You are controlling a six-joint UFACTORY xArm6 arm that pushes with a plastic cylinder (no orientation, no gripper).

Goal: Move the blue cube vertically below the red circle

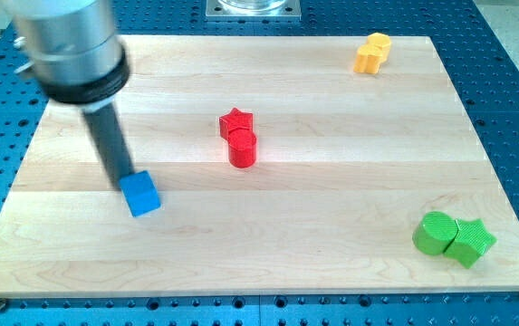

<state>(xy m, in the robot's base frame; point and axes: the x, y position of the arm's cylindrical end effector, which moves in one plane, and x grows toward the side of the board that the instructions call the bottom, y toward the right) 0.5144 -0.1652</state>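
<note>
The blue cube [140, 194] lies on the wooden board [259, 254] at the view's left, below mid-height. The red circle, a short red cylinder [242, 147], stands near the board's middle, to the right of and above the cube. My tip [123, 186] comes down from the view's upper left and touches the cube's upper left edge. The rod's thick grey upper part fills the view's top left corner.
A red star [235, 121] touches the red cylinder on its top side. A yellow block [372, 52] lies at the top right. A green cylinder [434, 234] and a green star [472, 241] touch each other at the bottom right.
</note>
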